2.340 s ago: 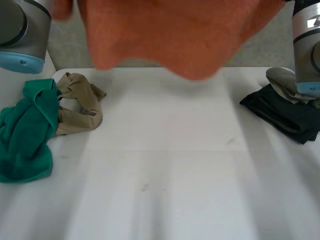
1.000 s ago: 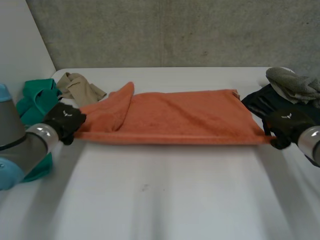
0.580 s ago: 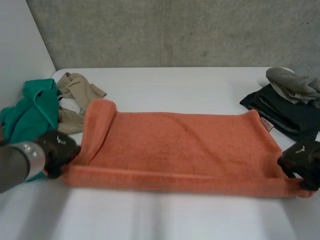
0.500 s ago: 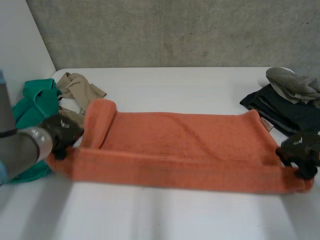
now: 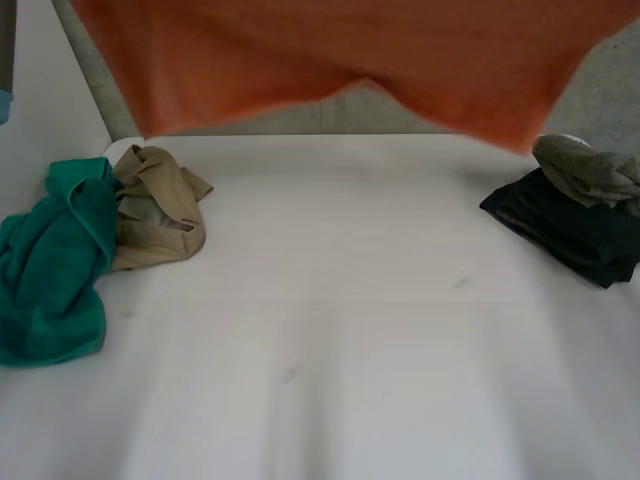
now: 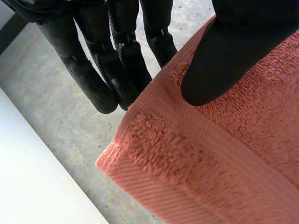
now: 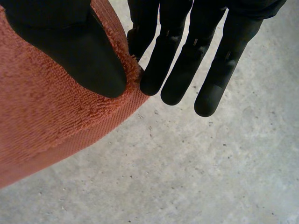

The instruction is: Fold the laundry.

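Note:
An orange towel [image 5: 340, 55] hangs spread wide high above the white table [image 5: 330, 330], its lower edge rising in the middle. In the left wrist view my left hand [image 6: 224, 51] pinches one corner of the orange towel [image 6: 215, 154], thumb on top against the straight fingers [image 6: 100, 74]. My right hand [image 7: 79, 51] pinches the opposite corner of the towel [image 7: 42, 121] the same way, its thumb pressing the cloth against the fingers [image 7: 182, 60].
A green garment [image 5: 55, 260] and a tan garment [image 5: 155, 205] lie crumpled at the table's left. A dark folded stack [image 5: 565, 225] with a grey cloth [image 5: 590, 170] on top sits at the right. A grey concrete wall stands behind the table.
The towel lay stretched flat on the table between both hands; now both hands have lifted it high, so it hangs above the table and the hands have left the head view.

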Controlling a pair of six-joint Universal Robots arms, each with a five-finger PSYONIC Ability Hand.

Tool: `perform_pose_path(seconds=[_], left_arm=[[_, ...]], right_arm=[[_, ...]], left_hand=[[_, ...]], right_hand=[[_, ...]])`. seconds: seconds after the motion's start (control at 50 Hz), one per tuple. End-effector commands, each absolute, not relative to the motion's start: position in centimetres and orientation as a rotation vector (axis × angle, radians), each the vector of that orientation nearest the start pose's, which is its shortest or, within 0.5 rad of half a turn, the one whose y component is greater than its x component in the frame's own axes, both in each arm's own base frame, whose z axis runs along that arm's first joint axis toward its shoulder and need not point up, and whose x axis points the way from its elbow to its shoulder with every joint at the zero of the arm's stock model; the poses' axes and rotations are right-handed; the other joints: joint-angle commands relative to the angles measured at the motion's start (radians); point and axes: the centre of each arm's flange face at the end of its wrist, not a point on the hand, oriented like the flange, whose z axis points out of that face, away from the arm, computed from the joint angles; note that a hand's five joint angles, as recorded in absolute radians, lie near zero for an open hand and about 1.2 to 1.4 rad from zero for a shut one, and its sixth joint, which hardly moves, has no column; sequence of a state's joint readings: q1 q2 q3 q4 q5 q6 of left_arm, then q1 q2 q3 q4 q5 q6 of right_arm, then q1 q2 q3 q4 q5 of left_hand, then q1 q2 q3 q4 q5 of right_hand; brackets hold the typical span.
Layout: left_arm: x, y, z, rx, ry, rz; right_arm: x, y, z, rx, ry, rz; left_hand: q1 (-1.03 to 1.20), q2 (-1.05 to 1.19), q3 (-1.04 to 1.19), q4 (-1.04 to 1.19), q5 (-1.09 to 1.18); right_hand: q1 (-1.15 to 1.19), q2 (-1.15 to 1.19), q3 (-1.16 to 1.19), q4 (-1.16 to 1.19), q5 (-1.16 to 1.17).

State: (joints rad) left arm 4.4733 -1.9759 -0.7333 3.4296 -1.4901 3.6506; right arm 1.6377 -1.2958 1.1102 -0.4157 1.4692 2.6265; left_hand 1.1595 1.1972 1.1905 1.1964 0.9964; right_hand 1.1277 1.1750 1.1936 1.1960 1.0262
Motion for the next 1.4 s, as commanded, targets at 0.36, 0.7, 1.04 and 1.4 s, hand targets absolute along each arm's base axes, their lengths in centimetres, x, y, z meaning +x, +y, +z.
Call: perform_pose_path(seconds=[0.36,0.7,1.04,1.4], left_arm=[[-21.8,-33.9,21.5,1.058,1.830,-2.104],[-16.7,-21.2,19.6,1.300,2.302,-1.308],[-19.7,-23.5,22.7,1.412,2.149,-1.512],[-26.0,-37.0,20.4,1.203,1.965,-1.757]], right_arm=[[15.5,-34.5,21.1,-0.945,2.361,-2.106],[10.0,-24.6,21.1,-1.429,2.805,-1.222],[9.9,-27.2,20.2,-1.469,2.702,-1.295],[12.9,-38.8,18.5,-1.281,2.434,-2.124]], left_hand=[[0.237,0.199,0.206,0.200,0.225],[0.237,0.199,0.206,0.200,0.225],[0.237,0.199,0.206,0.200,0.225],[0.237,0.199,0.206,0.200,0.225]], right_hand=[[0.269,0.221,0.203,0.200,0.196],[0.269,0.221,0.203,0.200,0.196],[0.269,0.221,0.203,0.200,0.196],[0.269,0.221,0.203,0.200,0.196]])
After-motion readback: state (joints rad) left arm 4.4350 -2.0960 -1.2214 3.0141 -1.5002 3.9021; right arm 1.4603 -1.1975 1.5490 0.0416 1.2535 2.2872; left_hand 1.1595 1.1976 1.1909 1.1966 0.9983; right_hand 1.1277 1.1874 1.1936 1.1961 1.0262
